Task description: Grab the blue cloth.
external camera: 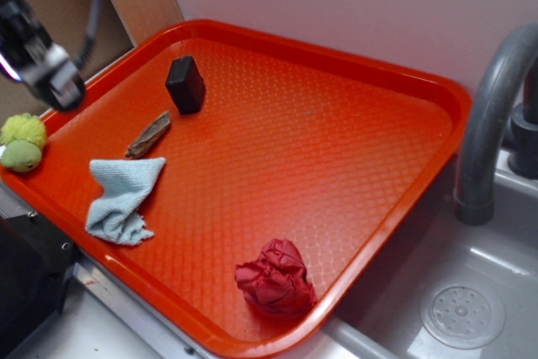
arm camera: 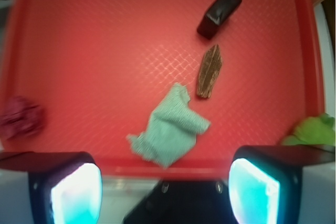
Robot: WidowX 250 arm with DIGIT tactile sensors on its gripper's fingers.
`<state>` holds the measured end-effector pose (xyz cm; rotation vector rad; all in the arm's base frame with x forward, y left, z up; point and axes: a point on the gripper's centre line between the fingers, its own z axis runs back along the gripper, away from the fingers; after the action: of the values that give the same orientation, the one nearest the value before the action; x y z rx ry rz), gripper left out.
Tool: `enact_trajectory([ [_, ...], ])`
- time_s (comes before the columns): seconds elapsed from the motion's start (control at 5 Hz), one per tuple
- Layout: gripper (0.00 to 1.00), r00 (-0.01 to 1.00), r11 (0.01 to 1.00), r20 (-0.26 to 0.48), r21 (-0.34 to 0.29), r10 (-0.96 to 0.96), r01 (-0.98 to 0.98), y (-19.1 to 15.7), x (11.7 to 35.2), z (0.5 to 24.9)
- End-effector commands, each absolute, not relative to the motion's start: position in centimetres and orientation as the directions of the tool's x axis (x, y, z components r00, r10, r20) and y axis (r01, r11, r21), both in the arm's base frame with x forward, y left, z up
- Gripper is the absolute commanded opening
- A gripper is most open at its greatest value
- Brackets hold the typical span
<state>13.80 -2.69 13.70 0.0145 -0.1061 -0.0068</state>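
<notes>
The blue cloth [external camera: 122, 199] lies crumpled at about 8 o'clock on the orange tray [external camera: 336, 149], untouched. Your gripper [arm camera: 165, 190] hangs above it, jaws wide and empty; descent and closing are all yet to do.
</notes>
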Motion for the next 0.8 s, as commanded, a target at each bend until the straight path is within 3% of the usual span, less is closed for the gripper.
enact_trajectory([
  [0.0, 1.00, 0.994, 0.991, 0.071, 0.109, -0.081, 0.073, -0.1, 14.4, 5.9],
  [0.2, 1.00, 0.988, 0.987, 0.052, 0.076, -0.145, 0.141, 0.1, 14.9, 3.5],
  [0.4, 1.00, 0.984, 0.984, -0.016, 0.014, -0.177, 0.178, -0.3, 15.1, 1.6],
  [0.6, 0.00, 0.987, 0.987, 0.013, 0.016, -0.157, 0.157, -0.6, 15.1, 2.2],
])
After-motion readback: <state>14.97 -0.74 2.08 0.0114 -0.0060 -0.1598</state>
